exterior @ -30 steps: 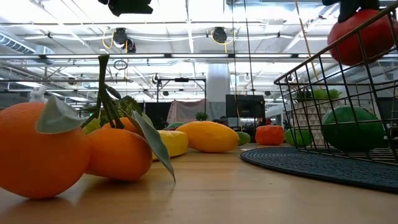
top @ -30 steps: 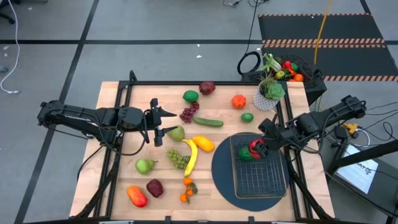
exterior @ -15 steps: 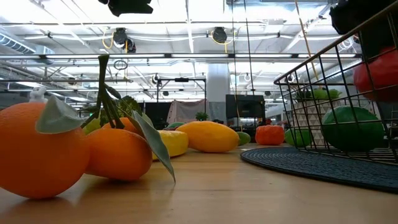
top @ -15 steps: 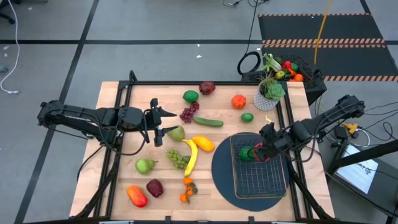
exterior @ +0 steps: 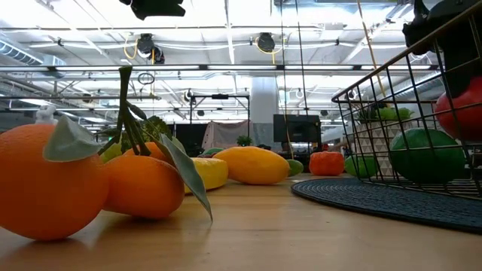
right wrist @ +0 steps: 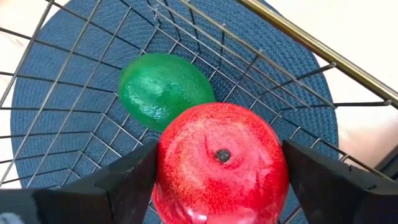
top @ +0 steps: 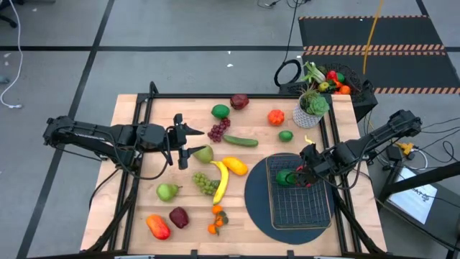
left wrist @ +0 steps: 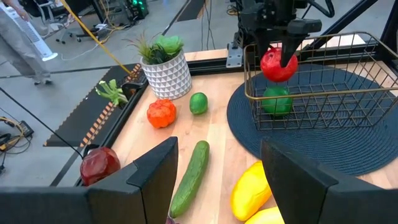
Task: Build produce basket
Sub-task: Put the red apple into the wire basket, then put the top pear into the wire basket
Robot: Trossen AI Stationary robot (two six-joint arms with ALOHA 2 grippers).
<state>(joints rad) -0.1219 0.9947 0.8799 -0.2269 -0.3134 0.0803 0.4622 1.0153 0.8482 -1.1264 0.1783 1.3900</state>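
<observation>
We are watching the right pincer [top: 304,175] pinching a red apple [right wrist: 219,163] between its 2 fingers — it is hanging just inside the far end of the wire basket [top: 299,208], with the apple below the rim but, in the low view, not touching the basket floor. Directly beside the apple, just beyond the pincer's tips, a green lime [right wrist: 163,91] is lying on the mesh bottom; the 2 fruits are overlapping in the right wrist view, and we cannot tell whether they are touching. The basket is sitting on a dark round mat [top: 259,201], which is spreading out under the pincer.

The left pincer [top: 183,144] is hovering over the middle of the surface [top: 136,208] with its fingers spread and nothing between them. Just ahead of its tips a green pear [top: 204,154] is lying, and a little farther on a cucumber [top: 240,141], purple grapes [top: 218,131] and a yellow fruit [top: 235,166]. Near it on the arm's side, we are seeing a banana [top: 220,181], green grapes [top: 205,184] and another green pear [top: 167,191]. Well away from both pincers, small oranges [top: 215,219] with leaves are resting at the near edge. A potted plant [top: 309,109] is standing beyond the right pincer, at the far corner.
</observation>
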